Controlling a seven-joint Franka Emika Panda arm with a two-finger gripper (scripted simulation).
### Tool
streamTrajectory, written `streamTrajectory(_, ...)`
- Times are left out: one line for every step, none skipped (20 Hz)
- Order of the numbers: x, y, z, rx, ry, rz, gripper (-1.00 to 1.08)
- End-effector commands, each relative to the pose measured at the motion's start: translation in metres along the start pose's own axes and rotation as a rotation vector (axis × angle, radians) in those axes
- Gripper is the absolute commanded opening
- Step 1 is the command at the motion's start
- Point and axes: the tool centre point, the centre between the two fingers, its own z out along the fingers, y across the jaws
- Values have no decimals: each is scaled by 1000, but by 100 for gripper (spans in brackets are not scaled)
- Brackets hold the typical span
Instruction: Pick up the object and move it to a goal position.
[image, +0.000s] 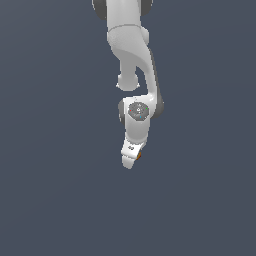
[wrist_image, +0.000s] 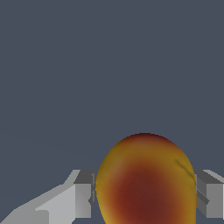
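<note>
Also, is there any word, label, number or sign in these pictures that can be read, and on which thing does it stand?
No readable text in either view.
A small dark mark on the white gripper in the exterior view: too small and blurred to read.
The orange-yellow ball with red blotches, between the fingers: no writing.

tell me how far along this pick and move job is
Done: the tool is shut on the ball, a finger pressing each side in the wrist view. In hand: the carry. Left: reaching the goal, which neither view shows, then release.
</note>
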Motion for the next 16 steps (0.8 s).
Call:
streamTrajectory(0,0,0,0,0,0,-100)
streamTrajectory(1,0,-1,0,0,0,-100)
streamTrajectory(3,-1,-3,0,0,0,-100)
streamTrajectory(6,-1,-5,0,0,0,-100)
streamTrajectory(9,-2,-8,0,0,0,-100)
streamTrajectory(13,-3,-12,0,0,0,-100)
streamTrajectory(17,-4,-16,0,0,0,-100)
streamTrajectory(22,-5,-21,0,0,0,-100)
streamTrajectory(28,-6,-26,0,0,0,-100)
streamTrajectory(35,-8,-32,0,0,0,-100)
streamTrajectory(42,-10,-38,0,0,0,-100)
streamTrajectory(49,-11,-45,0,0,0,-100)
streamTrajectory(57,-13,-52,0,0,0,-100)
streamTrajectory(65,-15,-60,0,0,0,-100)
streamTrajectory(73,-16,-67,0,0,0,-100)
streamTrajectory(82,-18,-75,1,0,-1,-100)
